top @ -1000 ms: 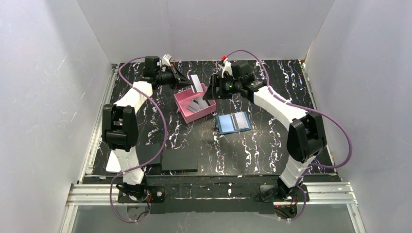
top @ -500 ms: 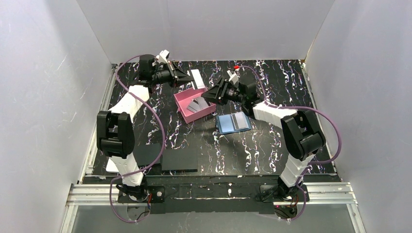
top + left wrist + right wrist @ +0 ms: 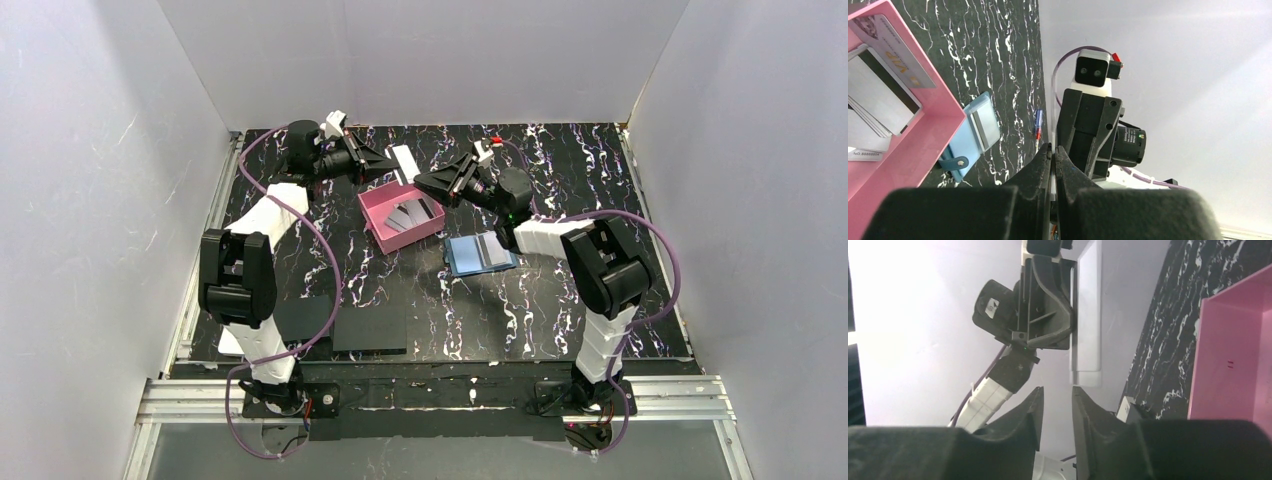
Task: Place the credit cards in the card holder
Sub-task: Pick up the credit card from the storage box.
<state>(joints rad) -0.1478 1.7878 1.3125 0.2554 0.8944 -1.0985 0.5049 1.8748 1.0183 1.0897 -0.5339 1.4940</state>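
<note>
My left gripper [image 3: 385, 164] is shut on a white credit card [image 3: 405, 163], holding it in the air over the far edge of the pink box. In the left wrist view the card [image 3: 1053, 162] shows edge-on between the shut jaws. Several credit cards [image 3: 405, 215] lie inside the box [image 3: 923, 135], one with a dark stripe [image 3: 883, 92]. My right gripper [image 3: 422, 183] faces the left one across the box, its jaws [image 3: 1057, 400] open a little with nothing between them. The held card [image 3: 1088, 315] hangs just beyond its fingertips.
The blue card holder [image 3: 480, 253] lies open to the right of the pink box, under the right arm. Two flat black pads [image 3: 370, 325] lie near the left arm's base, with a white sheet [image 3: 232, 340] beside them. Grey walls close in the table.
The right arm has folded back and its gripper has tilted up and left, its jaws narrowing. The left gripper has kept hold of the white card and barely shifted.
</note>
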